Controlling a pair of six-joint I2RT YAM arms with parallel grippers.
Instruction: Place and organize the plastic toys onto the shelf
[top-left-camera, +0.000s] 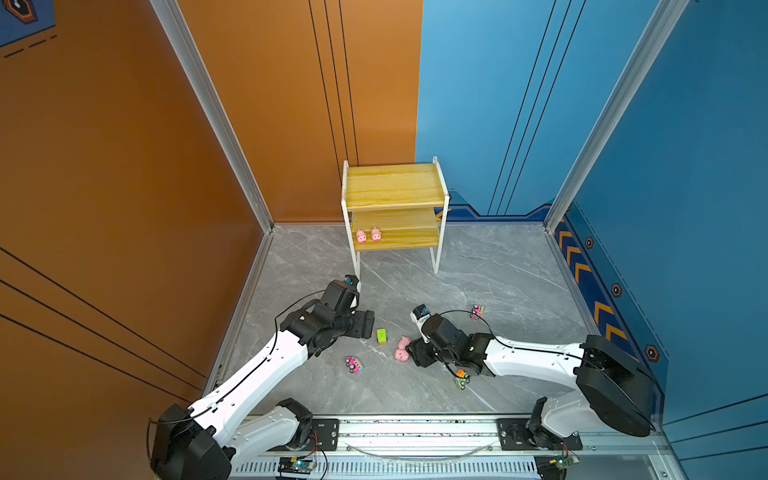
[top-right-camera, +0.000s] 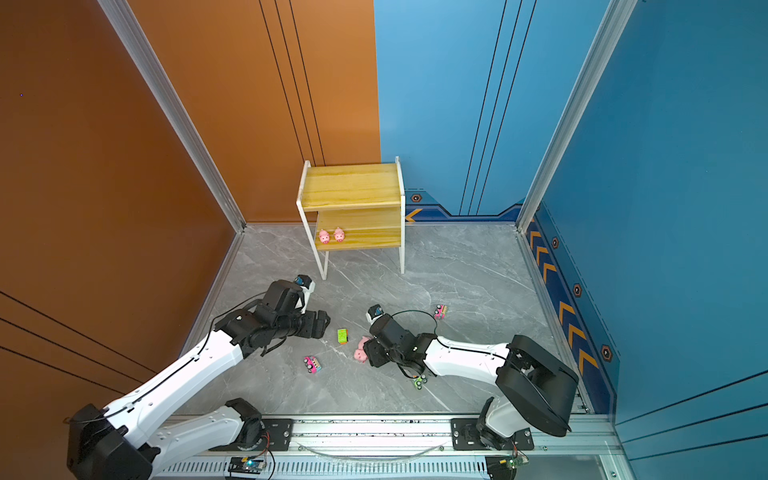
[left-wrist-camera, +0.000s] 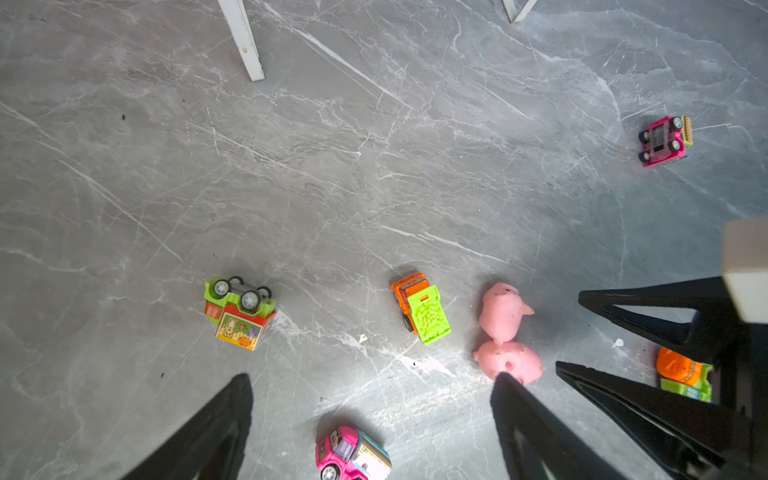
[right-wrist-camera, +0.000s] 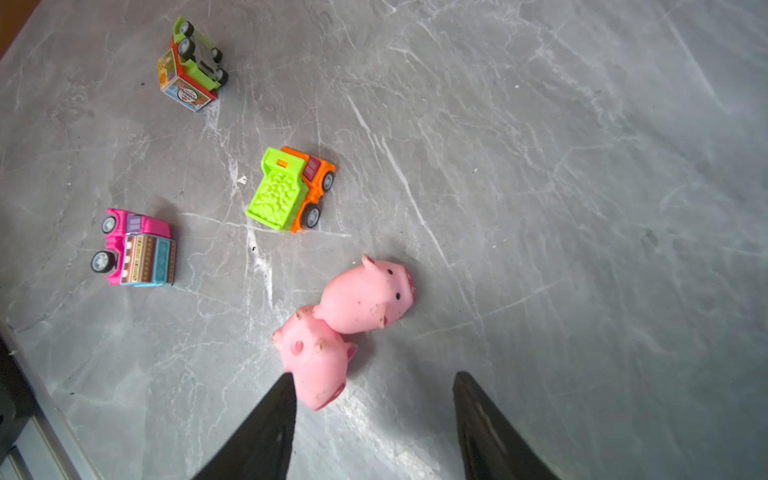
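Observation:
The shelf (top-left-camera: 395, 187) stands at the back, with two pink pigs (top-left-camera: 368, 235) on its lower board. Two more pigs (right-wrist-camera: 349, 324) lie touching on the floor. My right gripper (right-wrist-camera: 375, 374) is open just short of them, and the nearer pig (right-wrist-camera: 316, 365) lies against one fingertip. My left gripper (left-wrist-camera: 372, 376) hovers wide open and empty above a pink car (left-wrist-camera: 353, 455). A green-and-orange truck (left-wrist-camera: 422, 307) and an overturned green vehicle (left-wrist-camera: 239, 313) lie close by. In both top views the left gripper (top-left-camera: 365, 324) is left of the truck (top-left-camera: 381, 336).
Another pink car (top-left-camera: 477, 311) lies on its side to the right, behind the right arm. An orange-and-green vehicle (top-left-camera: 461, 379) sits partly under the right wrist. The shelf's white front leg (left-wrist-camera: 245, 45) is near the left arm. Walls close the floor on three sides.

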